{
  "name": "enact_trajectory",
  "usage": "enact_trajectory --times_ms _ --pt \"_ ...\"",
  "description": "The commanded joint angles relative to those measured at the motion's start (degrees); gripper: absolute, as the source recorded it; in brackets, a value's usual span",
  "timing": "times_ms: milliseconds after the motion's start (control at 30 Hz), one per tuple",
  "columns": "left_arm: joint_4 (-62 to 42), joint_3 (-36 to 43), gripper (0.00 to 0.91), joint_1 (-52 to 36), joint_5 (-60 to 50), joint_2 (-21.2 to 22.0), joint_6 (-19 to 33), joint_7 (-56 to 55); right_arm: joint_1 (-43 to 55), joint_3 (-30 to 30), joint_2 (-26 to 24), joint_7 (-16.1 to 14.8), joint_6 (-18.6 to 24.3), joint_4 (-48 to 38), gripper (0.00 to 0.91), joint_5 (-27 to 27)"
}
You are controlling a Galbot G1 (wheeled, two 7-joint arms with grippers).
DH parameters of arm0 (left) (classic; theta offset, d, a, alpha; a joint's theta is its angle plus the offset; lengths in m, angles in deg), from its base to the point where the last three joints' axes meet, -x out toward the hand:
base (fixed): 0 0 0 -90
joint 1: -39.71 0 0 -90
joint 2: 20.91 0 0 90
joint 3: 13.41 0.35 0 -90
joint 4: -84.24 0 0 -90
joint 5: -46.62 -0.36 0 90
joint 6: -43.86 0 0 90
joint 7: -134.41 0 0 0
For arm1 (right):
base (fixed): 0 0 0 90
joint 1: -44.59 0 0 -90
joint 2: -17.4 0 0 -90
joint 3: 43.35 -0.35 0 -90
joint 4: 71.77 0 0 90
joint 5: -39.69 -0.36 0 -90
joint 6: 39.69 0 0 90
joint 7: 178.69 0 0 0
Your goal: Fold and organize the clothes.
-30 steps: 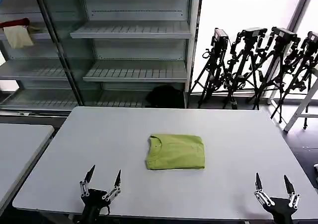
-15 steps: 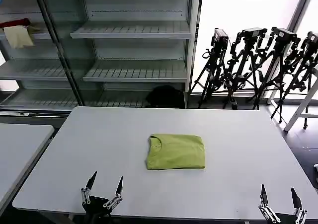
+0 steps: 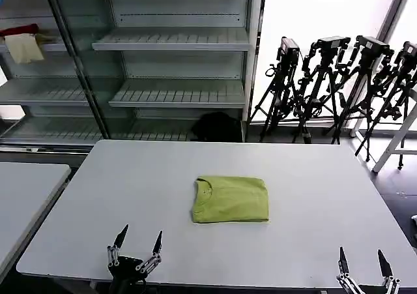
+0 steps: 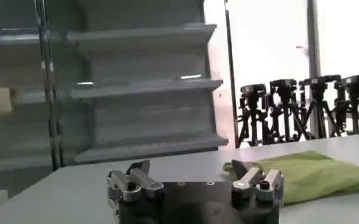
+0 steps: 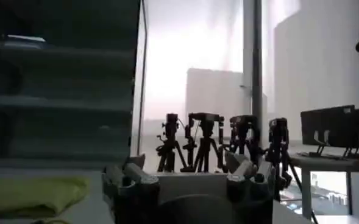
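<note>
Lime-green shirt (image 3: pixel 230 199): head view, I see it folded into a neat rectangle, lying flat mid-counter (image 3: pixel 313 196).
Left tool (image 3: pixel 137 240): near counter edge, fingers spread wide, holding nothing, well apart from shirt.
Right tool (image 3: pixel 359 266): near edge, fingers wide, nothing held.
Left wrist view: left tool (image 4: pixel 193 176) wide; shirt (image 4: pixel 307 173) beyond it.
Right wrist view: right tool (image 5: pixel 188 168) wide; shirt (image 5: pixel 33 193) off to one side.

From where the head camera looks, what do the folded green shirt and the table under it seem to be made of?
The folded green shirt looks like soft knit fabric, probably cotton jersey: matte, with rounded folds and faint creases. The table seems to have a hard, smooth laminate or plastic top in pale grey: flat, even, with a slight sheen. The exact material is uncertain for both.
</note>
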Motion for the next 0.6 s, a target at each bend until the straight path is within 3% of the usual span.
enact_trajectory --times_ms 33,600 --pt "0.94 -0.15 0.907 0.06 0.65 0.64 -1.31 0.54 -0.75 -0.64 -0.45 -1.53 0.65 0.79 0.907 -0.36" --pt "2.05 -0.73 0.907 3.42 -0.78 1.08 0.67 -0.46 -1.78 -1.08 -0.85 -1.75 1.81 0.53 0.907 -0.91"
